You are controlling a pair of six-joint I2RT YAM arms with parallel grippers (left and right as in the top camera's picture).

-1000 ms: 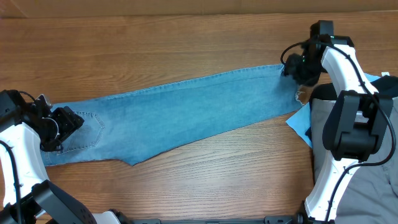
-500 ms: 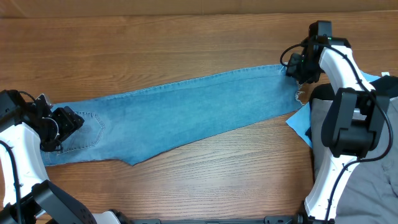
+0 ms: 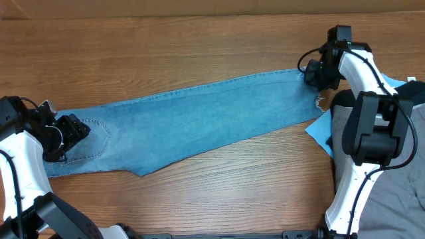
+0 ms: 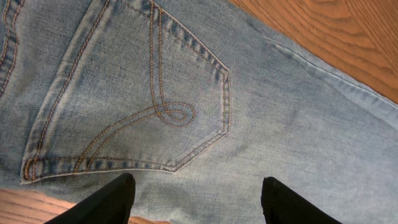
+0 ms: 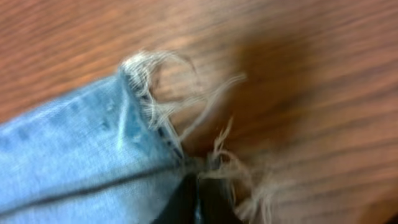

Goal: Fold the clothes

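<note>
The clothes are a pair of light-blue jeans (image 3: 192,119) lying flat across the table, waist at the left and frayed ankle hem at the right. My left gripper (image 3: 74,127) hovers open over the seat; its black fingers (image 4: 115,200) frame the denim below the stitched back pocket (image 4: 130,99). My right gripper (image 3: 313,74) is at the far ankle corner, shut on the jeans' frayed hem (image 5: 186,146). In the right wrist view the two dark fingers (image 5: 214,202) meet on the fabric edge among loose whitish threads.
A blue cloth (image 3: 324,131) and grey-beige trousers (image 3: 388,192) lie at the right edge beside the right arm's base. A black garment (image 3: 413,93) shows at the far right. Bare wood (image 3: 166,46) stretches behind and in front of the jeans.
The right gripper has closed onto the frayed hem and lowered slightly toward the table. The left arm has not moved.
</note>
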